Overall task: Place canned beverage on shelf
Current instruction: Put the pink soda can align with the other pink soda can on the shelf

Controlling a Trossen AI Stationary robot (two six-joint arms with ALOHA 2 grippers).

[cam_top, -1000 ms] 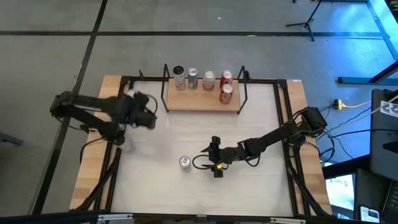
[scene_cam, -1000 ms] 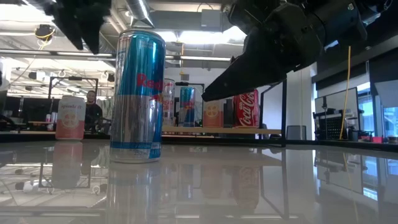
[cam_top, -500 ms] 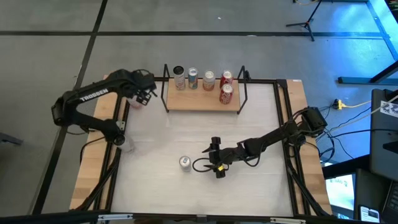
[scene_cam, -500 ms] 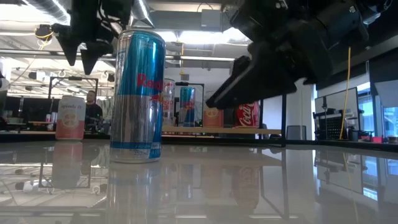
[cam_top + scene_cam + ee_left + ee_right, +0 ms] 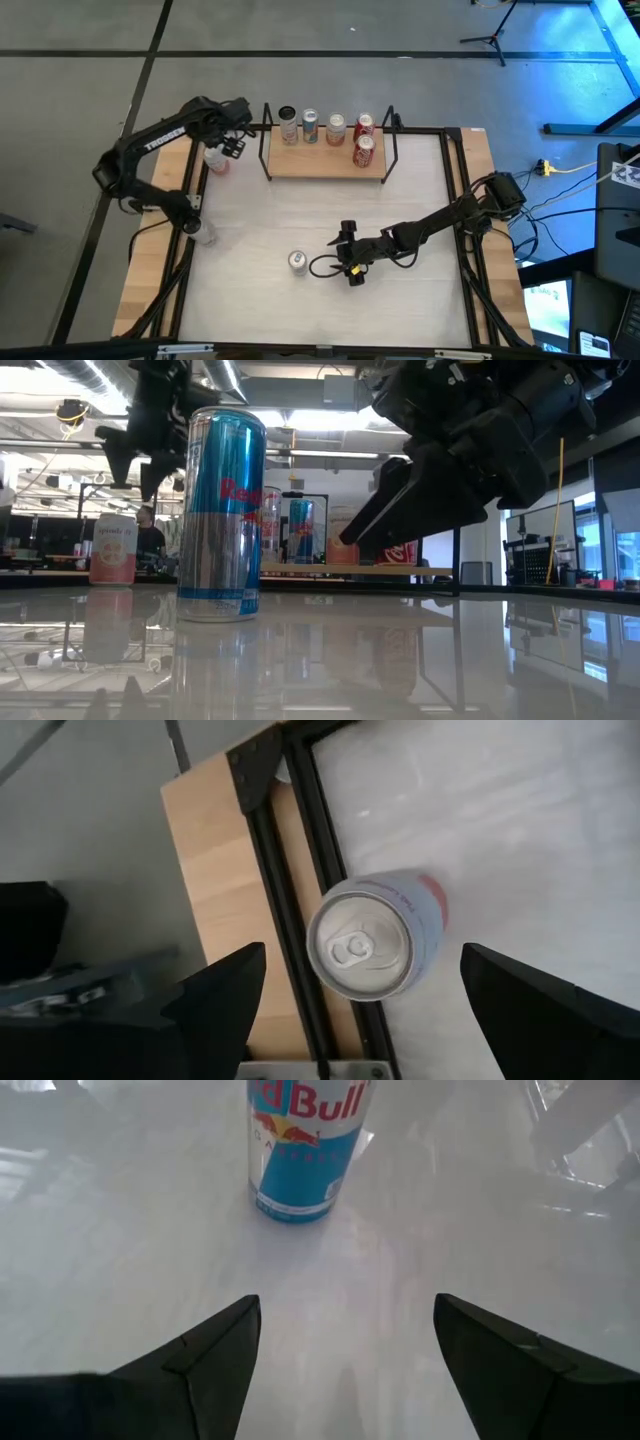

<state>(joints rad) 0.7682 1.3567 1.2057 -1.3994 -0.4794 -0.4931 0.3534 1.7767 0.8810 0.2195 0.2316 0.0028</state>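
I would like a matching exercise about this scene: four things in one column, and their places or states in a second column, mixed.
Things:
1. pink can
2. blue can
3. left gripper
4. shelf

Places or states:
A. holds five cans
B. open, above the pink can
C. stands at the table's left edge, beside the black frame
D. stands on the table in front of the open right gripper

Pairs: 1-C, 2-D, 3-B, 4-A

We saw a glossy white table top [image 5: 400,650] mirroring a shiny metal can [image 5: 222,510]. The shelf [image 5: 325,166] looked matt wood
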